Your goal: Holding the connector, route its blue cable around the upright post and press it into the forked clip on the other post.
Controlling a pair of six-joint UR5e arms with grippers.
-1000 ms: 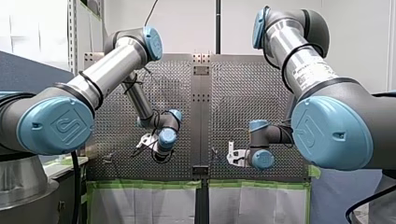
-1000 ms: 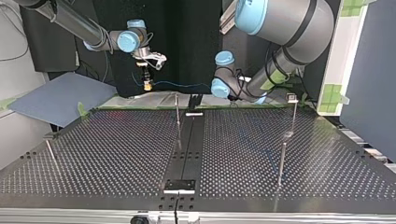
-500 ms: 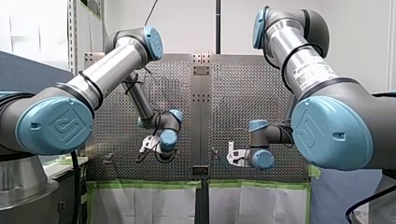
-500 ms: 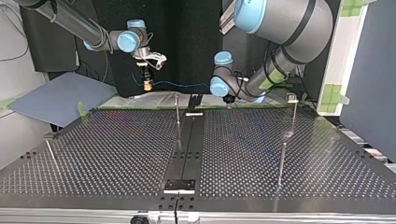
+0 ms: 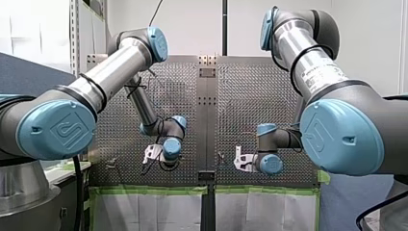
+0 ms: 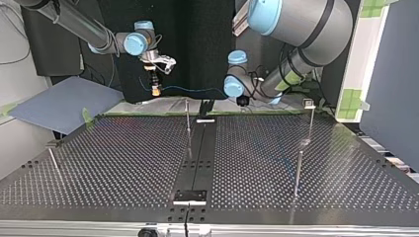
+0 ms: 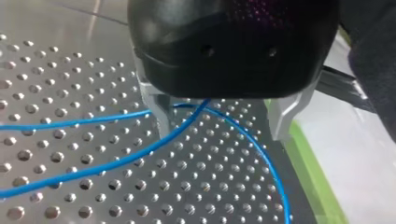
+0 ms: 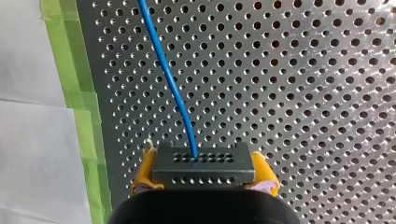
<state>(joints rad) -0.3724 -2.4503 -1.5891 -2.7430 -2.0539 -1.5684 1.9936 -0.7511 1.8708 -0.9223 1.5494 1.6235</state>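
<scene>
- Our right jaws are clamped on the connector (image 8: 204, 164), a black block with rows of small holes, held at its two ends by the yellow pads (image 8: 144, 171).
- The blue cable (image 8: 168, 79) leaves the connector's face between those pads and runs on ahead of the jaws, above the perforated worktop (image 8: 303, 93). A strip of green tape (image 8: 70, 70) edges the worktop to one side of them.
- Our left jaws stand apart and grip nothing. Their two metal fingers (image 7: 158, 109) hang above the worktop.
- Strands of the cable cross under and between those fingers, and one rises into the gap toward the black body. We cannot tell whether any strand touches a finger.
- In the top view the cable spans the air from the right jaws to the left jaws.
- The upright post (image 6: 188, 121) stands on the worktop below and between the two sets of jaws, and the cable shows above its tip.
- A second post (image 6: 311, 123), with a small head, stands beyond the left jaws on the side away from the right jaws, apart from the cable.
</scene>
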